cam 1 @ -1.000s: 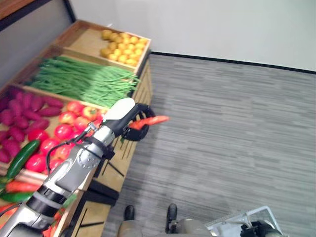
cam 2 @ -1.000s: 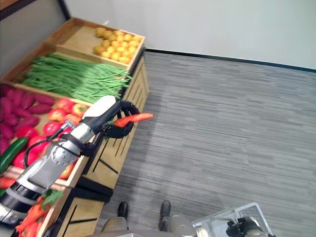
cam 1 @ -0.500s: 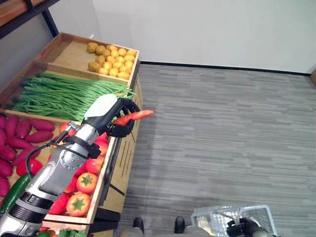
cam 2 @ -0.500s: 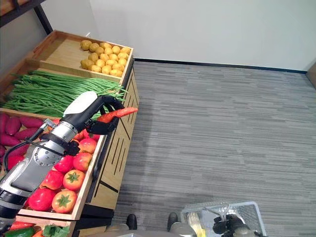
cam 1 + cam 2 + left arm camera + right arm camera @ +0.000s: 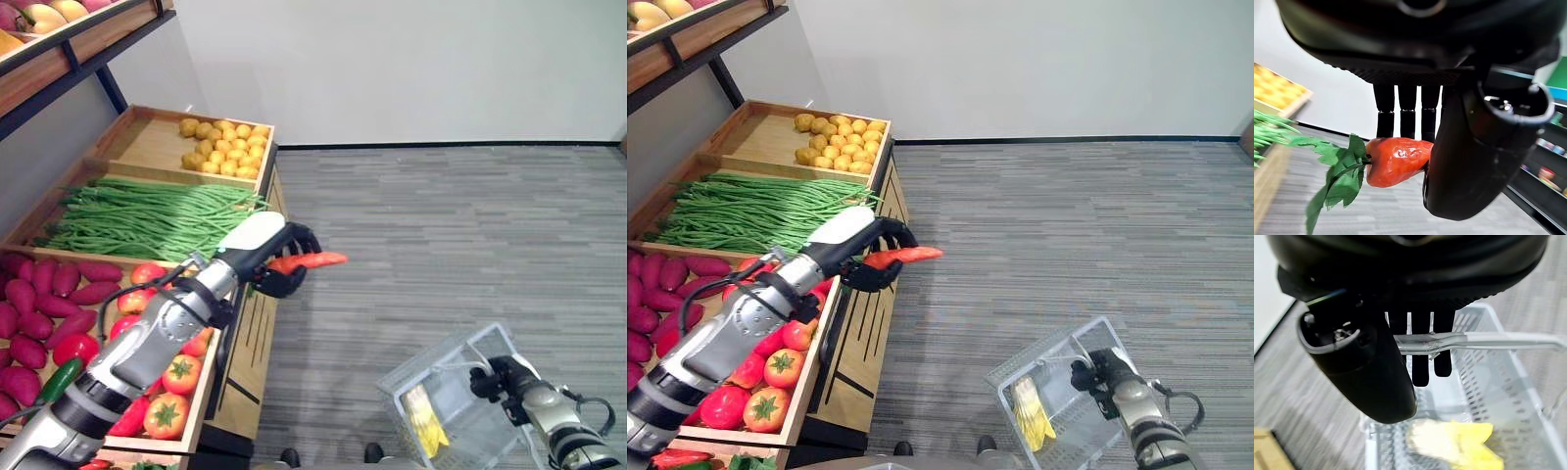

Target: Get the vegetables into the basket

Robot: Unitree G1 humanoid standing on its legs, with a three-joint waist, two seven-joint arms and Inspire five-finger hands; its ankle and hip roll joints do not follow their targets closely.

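Note:
My left hand [image 5: 282,277] is shut on an orange-red carrot [image 5: 315,260] with green leaves [image 5: 1336,172], held in the air just past the front edge of the wooden stand [image 5: 250,323]. In the left wrist view the carrot [image 5: 1398,159] is pinched between the thumb [image 5: 1459,161] and the fingers. Low on the right, my right hand [image 5: 504,378] is shut on the clear handle [image 5: 1488,339] of a see-through plastic basket [image 5: 439,358], which hangs tilted over the carpet. Something yellow [image 5: 1029,411] lies in the basket.
The stand's crates hold potatoes [image 5: 223,145], green beans [image 5: 147,215], tomatoes [image 5: 176,372] and purple sweet potatoes [image 5: 39,304]. A shelf [image 5: 69,44] juts out above at the upper left. Grey carpet [image 5: 441,225] spreads between stand and basket, up to a white wall.
The camera has shifted. The basket in my right hand has come up higher and tilted. My left hand still holds the carrot by the stand's edge.

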